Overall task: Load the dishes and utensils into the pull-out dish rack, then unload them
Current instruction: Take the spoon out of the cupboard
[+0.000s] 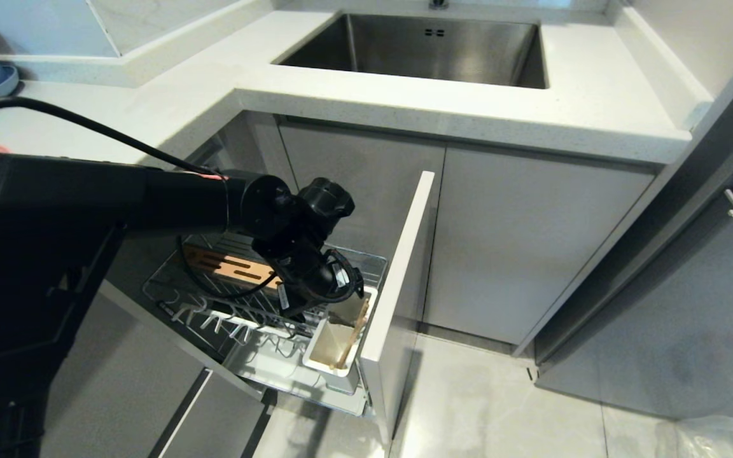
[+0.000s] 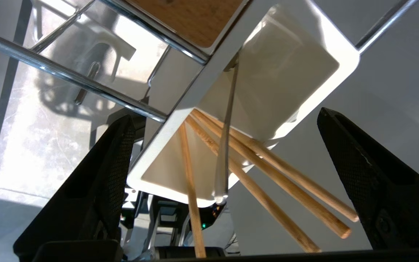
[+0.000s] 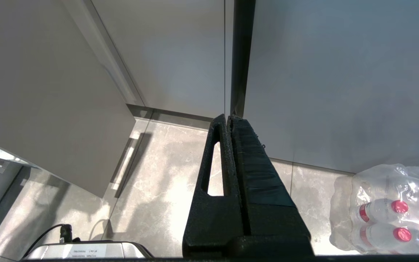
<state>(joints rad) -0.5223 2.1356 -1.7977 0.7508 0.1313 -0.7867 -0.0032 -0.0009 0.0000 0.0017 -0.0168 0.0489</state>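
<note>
In the middle of the frame, the left gripper (image 2: 224, 182) is spread wide around the chopsticks (image 2: 267, 171), which slant up out of the white caddy (image 2: 333, 69).

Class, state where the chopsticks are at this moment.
In the head view the chopsticks lean inside the white cutlery caddy at the pull-out dish rack's front corner, below the open left gripper, beside the spoon.

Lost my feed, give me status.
Left gripper open above cutlery caddy. Chopsticks and spoon inside. Right gripper shut, parked. Nothing blocking.
</note>
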